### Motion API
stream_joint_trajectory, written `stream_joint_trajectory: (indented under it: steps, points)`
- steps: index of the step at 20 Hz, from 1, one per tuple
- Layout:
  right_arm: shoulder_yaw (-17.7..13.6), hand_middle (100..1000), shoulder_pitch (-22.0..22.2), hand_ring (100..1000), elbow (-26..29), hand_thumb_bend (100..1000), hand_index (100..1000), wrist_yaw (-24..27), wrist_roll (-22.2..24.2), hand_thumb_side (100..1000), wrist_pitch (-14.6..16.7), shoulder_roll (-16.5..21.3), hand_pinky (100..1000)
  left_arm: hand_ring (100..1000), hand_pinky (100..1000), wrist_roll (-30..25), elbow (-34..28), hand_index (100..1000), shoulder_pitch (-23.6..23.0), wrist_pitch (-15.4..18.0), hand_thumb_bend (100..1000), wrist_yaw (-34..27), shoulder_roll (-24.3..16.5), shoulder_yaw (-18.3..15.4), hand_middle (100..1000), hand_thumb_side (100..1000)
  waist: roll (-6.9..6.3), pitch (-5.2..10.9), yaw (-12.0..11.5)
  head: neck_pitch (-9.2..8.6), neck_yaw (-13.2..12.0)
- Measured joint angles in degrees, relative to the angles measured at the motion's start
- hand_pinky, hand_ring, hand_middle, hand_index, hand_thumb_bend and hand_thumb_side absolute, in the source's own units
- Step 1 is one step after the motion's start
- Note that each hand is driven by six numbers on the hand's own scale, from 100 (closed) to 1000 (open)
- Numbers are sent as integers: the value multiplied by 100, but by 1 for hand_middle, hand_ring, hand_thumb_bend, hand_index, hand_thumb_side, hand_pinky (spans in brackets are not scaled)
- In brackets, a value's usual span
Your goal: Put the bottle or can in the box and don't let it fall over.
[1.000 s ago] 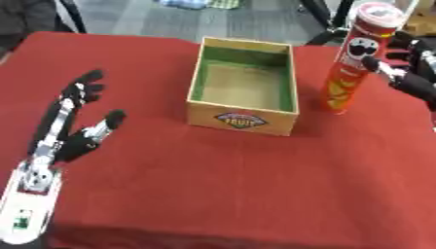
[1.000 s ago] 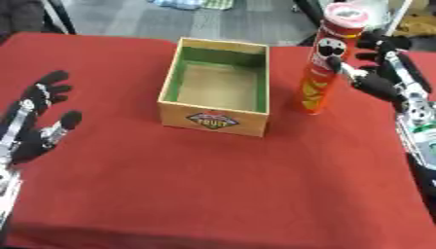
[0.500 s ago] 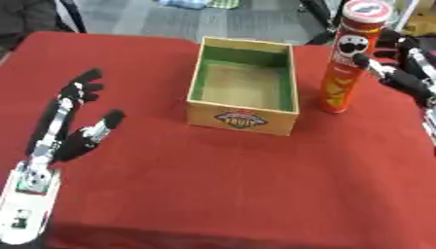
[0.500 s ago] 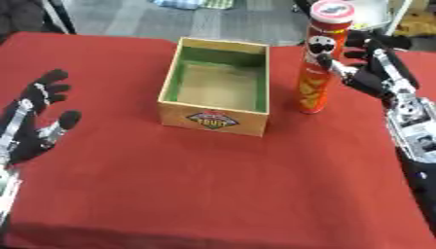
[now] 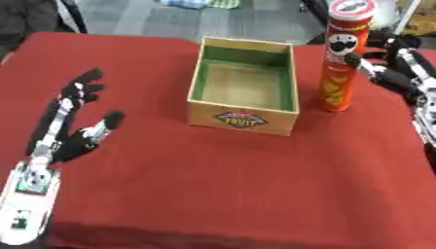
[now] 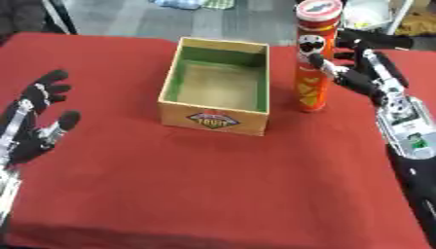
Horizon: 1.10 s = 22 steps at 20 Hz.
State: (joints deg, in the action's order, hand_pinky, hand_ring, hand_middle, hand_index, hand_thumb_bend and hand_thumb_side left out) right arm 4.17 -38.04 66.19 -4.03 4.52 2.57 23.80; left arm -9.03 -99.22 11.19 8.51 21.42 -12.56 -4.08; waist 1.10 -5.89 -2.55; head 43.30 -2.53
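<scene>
Surface: a red cloth [image 5: 238, 180] covers the surface; the things stand on its far half.
Box: a wooden box [image 5: 245, 85] with green inner walls and a label on the near side. It is open on top, with nothing inside.
Chip can: a tall red chip can [image 6: 313, 58] stands upright on the cloth, just beside the right wall of the box. Its long axis is vertical, the lid points up, and the printed face looks toward the camera.
In the way: the right wall of the box stands between the can and the inside of the box.
Right hand: the right hand [image 6: 364, 73] is at the right side of the can, thumb against its middle part, the other fingers bent behind it, not closed round it.
Left hand: the left hand [image 5: 72, 121] hangs above the left of the surface, well apart from the box, fingers spread and pointing away from the robot.
</scene>
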Motion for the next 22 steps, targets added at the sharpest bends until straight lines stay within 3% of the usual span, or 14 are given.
stream_joint_trajectory:
  steps: [15,22]
  points:
    - [11,927,2,913,-29,602,1000,-854,0,551,250,1,873,876,864,-3,0,973,2,1,650,0,0,0,898,761,0,0,-11,0,22]
    - [10,927,2,914,-29,598,1000,-991,42,551,314,1,876,876,865,-6,0,974,2,1,645,-1,0,0,899,764,0,0,-11,0,38]
